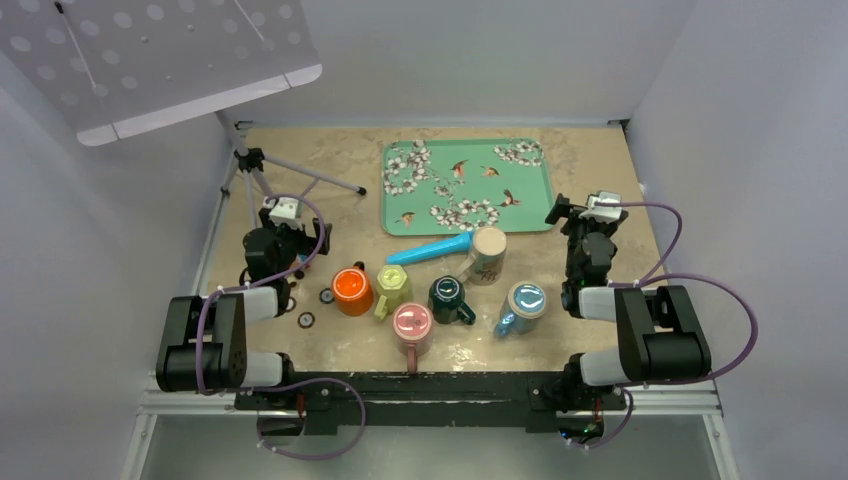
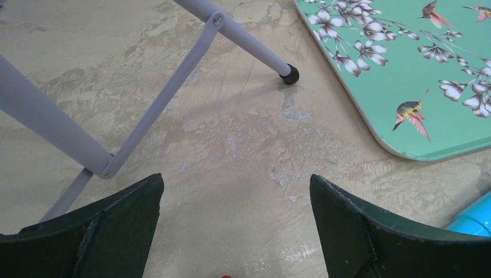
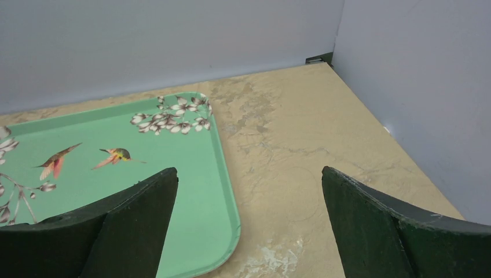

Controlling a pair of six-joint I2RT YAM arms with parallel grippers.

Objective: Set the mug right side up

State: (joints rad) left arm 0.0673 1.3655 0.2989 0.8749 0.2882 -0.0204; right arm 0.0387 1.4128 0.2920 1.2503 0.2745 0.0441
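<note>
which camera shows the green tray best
The top view: the tray sits in frame from above, with its full flower and bird pattern on show. The left wrist view catches only one corner, at the upper right of the frame. The right wrist view shows only one end, at the left.

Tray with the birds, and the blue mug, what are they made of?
The tray looks like smooth plastic or painted metal: thin raised rim, flat printed birds and flowers, soft sheen. I can't tell which. The blue mug looks like glazed ceramic, since its surface gives a bright glossy glare, though a metallic coat is possible.
</note>
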